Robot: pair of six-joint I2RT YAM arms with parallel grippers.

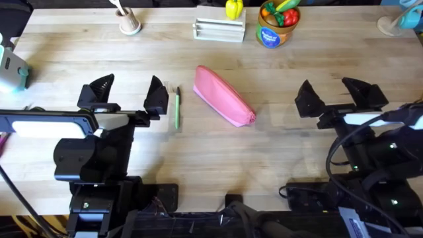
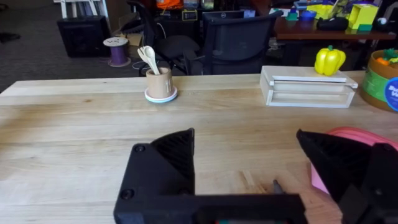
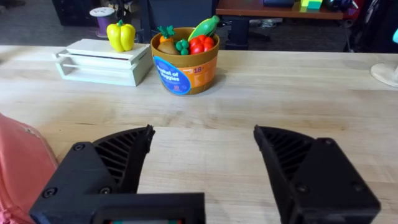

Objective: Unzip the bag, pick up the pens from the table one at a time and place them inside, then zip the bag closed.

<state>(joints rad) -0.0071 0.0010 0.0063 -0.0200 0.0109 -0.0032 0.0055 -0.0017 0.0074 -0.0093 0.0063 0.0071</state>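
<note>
The pink bag [image 1: 223, 96] lies slanted near the middle of the table [image 1: 277, 152]; I cannot tell how its zipper stands. One green pen [image 1: 177, 109] with a dark end lies just left of the bag. My left gripper [image 1: 129, 92] is open, its right finger close beside the pen, nothing held. In the left wrist view the left gripper [image 2: 249, 155] shows the pen's dark tip [image 2: 277, 185] and the bag [image 2: 351, 132] past its finger. My right gripper [image 1: 334, 94] stands open and empty to the right of the bag. The bag [image 3: 18, 162] is between the two grippers.
Along the table's far edge stand a cup with wooden spoons [image 1: 129, 23], a white rack [image 1: 219, 28], a yellow toy pepper [image 1: 233, 8] and a tub of toy vegetables [image 1: 277, 23]. A teal object [image 1: 13, 73] sits at the left edge.
</note>
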